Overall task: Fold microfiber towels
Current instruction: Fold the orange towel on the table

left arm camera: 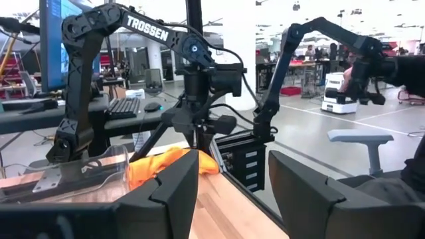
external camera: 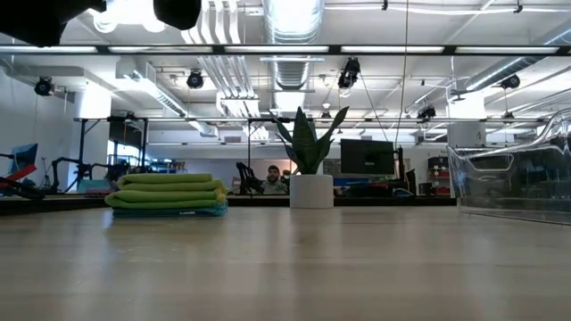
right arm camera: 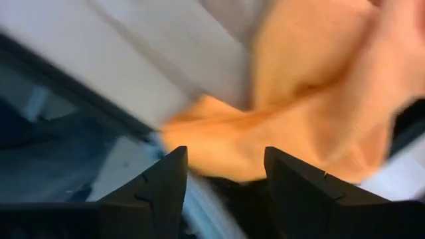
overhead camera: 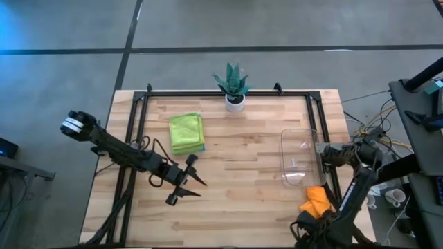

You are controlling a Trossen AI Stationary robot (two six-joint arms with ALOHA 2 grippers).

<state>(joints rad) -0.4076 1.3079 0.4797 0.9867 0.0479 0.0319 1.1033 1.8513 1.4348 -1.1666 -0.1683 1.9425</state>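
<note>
A crumpled orange towel [overhead camera: 317, 202] lies on the table near its right near corner, beside the clear tray. My right gripper [right arm camera: 226, 156] is open just above it, pointing down; the orange cloth [right arm camera: 299, 113] fills the view beyond its fingers. In the left wrist view [left arm camera: 169, 166] the towel lies under the right arm. A stack of folded towels [overhead camera: 187, 133], lime green on top and light blue at the bottom [external camera: 168, 211], rests on the far left of the table. My left gripper [overhead camera: 188, 188] is open and empty over the table's near middle.
A clear plastic tray [overhead camera: 301, 158] stands on the right of the table, next to the right arm. A small potted plant [overhead camera: 234, 86] stands at the far edge's middle. Bare wood lies between the stack and the tray.
</note>
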